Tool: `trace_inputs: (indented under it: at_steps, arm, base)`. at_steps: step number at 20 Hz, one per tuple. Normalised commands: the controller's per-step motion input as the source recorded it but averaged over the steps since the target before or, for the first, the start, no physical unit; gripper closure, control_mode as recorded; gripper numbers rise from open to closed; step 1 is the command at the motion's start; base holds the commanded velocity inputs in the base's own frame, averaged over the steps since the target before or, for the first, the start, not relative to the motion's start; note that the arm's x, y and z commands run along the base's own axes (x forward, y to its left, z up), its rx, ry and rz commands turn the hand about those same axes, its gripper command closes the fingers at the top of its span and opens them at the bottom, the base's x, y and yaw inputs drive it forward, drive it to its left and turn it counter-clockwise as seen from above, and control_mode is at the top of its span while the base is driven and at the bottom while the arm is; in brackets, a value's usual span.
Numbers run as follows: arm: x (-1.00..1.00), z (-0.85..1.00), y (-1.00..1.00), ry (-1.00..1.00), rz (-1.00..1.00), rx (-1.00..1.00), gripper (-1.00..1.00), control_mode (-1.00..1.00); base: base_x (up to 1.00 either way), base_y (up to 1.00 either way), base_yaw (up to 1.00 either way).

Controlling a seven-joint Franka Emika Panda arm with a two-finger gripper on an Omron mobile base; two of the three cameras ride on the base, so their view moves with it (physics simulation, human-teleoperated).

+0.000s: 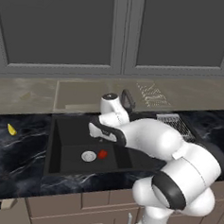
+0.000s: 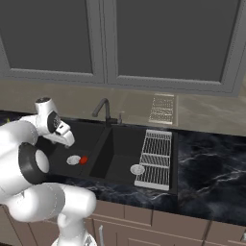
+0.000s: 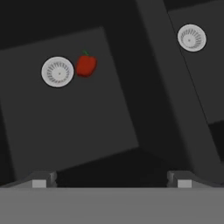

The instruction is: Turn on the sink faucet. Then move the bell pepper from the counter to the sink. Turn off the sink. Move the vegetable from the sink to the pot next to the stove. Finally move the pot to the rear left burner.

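Bell pepper (image 3: 86, 65) already lies in the sink (image 1: 65, 125), on the basin floor just beside the round drain (image 3: 57, 71), upper left of the hand view. So the counter-to-sink move looks done. Whether water runs from the faucet (image 2: 102, 109) can't be told. Left: shut off, pepper to pot, pot to burner. Gripper (image 3: 111, 177) hangs above the basin, jaws wide apart, empty. Pepper's long axis runs stem to base, green stem pointing to the frame's top.
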Motion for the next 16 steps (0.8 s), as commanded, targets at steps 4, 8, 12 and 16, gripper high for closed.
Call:
trace_inputs:
  at_steps: [4, 8, 12, 16]
  arm:
    - [0.31, -0.36, -0.03, 0.02, -0.11, 0.0, -1.0, -1.0]
    - [0.21, -0.32, -0.07, 0.04, -0.08, 0.0, -1.0, -1.0]
    - [0.15, -0.25, -0.11, 0.09, -0.05, 0.0, -1.0, -1.0]
    - [0.31, -0.27, -0.07, 0.09, -0.05, 0.0, -1.0, -1.0]
  base:
    - [0.0, 0.0, 0.0]
    - [0.0, 0.0, 0.0]
    - [0.0, 0.0, 0.0]
    - [0.0, 0.0, 0.0]
